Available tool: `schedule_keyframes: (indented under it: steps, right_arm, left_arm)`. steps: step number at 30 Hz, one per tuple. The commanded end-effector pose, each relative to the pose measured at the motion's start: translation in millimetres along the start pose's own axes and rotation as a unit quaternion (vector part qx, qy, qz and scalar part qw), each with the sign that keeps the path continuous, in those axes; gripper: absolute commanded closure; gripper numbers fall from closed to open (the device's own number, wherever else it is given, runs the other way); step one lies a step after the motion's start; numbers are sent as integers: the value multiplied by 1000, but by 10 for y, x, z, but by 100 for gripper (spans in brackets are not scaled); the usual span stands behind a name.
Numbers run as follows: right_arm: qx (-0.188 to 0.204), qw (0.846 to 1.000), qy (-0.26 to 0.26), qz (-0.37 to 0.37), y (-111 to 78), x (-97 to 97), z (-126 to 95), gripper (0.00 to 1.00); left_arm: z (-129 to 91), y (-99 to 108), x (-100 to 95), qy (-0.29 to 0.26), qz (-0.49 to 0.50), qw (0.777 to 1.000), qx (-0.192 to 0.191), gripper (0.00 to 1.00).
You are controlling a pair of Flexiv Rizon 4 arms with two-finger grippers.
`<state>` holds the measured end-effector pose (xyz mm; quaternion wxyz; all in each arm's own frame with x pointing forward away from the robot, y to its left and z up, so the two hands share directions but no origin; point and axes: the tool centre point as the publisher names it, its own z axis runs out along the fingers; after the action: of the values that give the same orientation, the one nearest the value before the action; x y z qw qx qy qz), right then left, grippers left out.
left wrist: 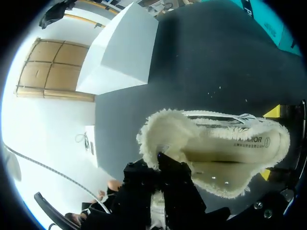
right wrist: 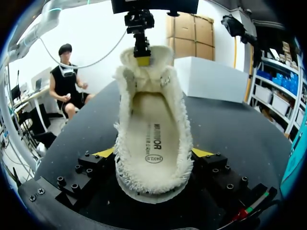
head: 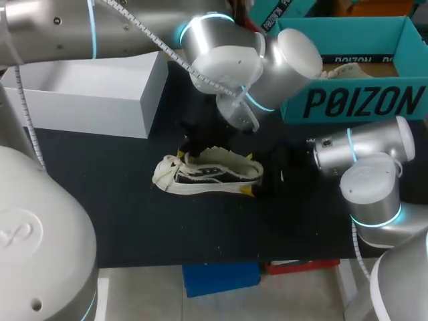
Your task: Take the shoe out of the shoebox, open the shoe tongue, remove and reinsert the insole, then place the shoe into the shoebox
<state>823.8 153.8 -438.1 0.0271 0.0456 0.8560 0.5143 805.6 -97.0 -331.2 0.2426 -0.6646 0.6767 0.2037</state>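
The black-topped table (head: 134, 221) is carrying everything I am working with. The white open-topped box (head: 87, 107) is sitting at its far left and the teal cardboard shoebox (head: 348, 100) is standing open at its far right. The cream fleece-lined shoe (head: 207, 175) is lying outside the shoebox, on the middle of the table, its opening facing up.

My right gripper (right wrist: 153, 152) is clamping the heel, with 1 yellow tip pressing each side. My left gripper (right wrist: 142, 60) is coming in from above at the toe end and, as far as the 2 wrist views are showing, is pinching the fluffy cream tongue (left wrist: 165, 132) by its upper edge. The pale printed insole (right wrist: 152, 139) is lying flat inside, in plain sight along the shoe's length.

I am judging the step in hand to be opening the tongue ahead of taking the insole out. To do it well, I am planning to draw the tongue up and toward the toe in a slow arc rather than straight up, so the shoe is not lifting off the table. The right gripper should be acting as the anchor at the heel. The pull should be ending once the insole's front end is showing, since the soft fleece could be slipping out of a shallow pinch.
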Motion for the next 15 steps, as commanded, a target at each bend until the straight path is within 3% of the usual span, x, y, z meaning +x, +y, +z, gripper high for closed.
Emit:
schedule_keyframes:
  steps: [1, 15]
  right_arm:
    - [1, 1000, -1, 1, -39, -11, 0, 100]
    - [1, 1000, -1, 1, -39, -11, 0, 100]
  left_arm:
    - [95, 0, -188, 20, -9, 1000, -7, 0]
    - [349, 15, -395, 24, -35, 999, -29, 0]
